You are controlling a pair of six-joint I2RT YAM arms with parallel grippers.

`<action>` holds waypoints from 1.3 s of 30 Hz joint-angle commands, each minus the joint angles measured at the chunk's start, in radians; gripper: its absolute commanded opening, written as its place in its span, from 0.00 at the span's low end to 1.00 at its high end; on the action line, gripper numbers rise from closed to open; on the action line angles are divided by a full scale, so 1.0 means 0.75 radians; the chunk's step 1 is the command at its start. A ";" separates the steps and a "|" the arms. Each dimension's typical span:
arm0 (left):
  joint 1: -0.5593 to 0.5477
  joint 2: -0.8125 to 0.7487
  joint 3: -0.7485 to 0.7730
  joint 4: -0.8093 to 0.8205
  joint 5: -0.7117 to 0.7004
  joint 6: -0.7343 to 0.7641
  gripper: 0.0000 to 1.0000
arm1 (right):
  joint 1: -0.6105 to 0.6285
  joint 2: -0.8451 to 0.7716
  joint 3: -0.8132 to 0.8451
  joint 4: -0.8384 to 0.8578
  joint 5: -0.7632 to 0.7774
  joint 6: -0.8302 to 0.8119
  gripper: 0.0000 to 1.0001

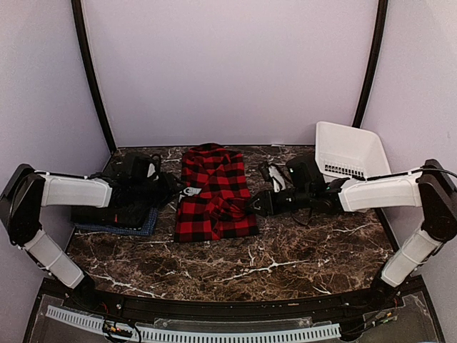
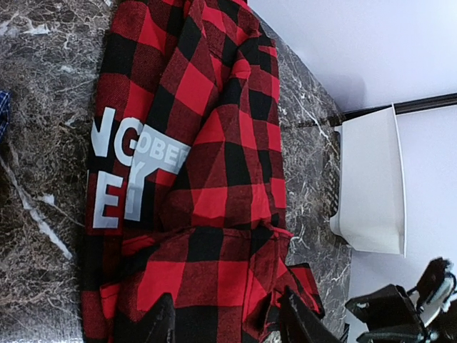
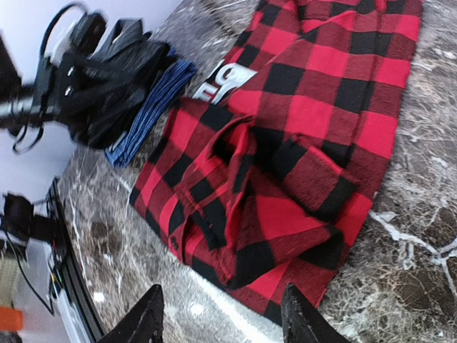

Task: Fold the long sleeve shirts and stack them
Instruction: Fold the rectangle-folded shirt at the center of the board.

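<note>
The red-and-black checked shirt (image 1: 214, 193) lies partly folded mid-table, its white block letters (image 2: 128, 171) at its left edge and a sleeve cuff (image 3: 314, 179) laid across it. A black shirt (image 1: 118, 214) rests on a blue one (image 1: 146, 227) at the left, beneath my left arm. My left gripper (image 1: 178, 193) hovers at the checked shirt's left side, and in the left wrist view its fingers (image 2: 228, 321) stand apart over the cloth. My right gripper (image 1: 254, 206) is at the shirt's right edge, open (image 3: 223, 318) over bare marble beside the hem.
A white plastic basket (image 1: 350, 151) is tipped at the back right corner. Dark marble tabletop (image 1: 285, 257) stretches in front of the shirts. Walls close in on the left, back and right.
</note>
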 commanded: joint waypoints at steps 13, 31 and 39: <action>-0.009 0.276 0.281 -0.401 -0.142 0.354 0.47 | 0.197 0.114 -0.002 -0.035 0.225 -0.013 0.08; -0.009 0.417 0.409 -0.313 -0.092 0.392 0.20 | 0.018 0.468 0.389 -0.045 0.223 0.051 0.08; -0.006 0.390 0.424 -0.342 -0.179 0.403 0.01 | -0.070 0.671 0.658 -0.109 0.220 0.071 0.08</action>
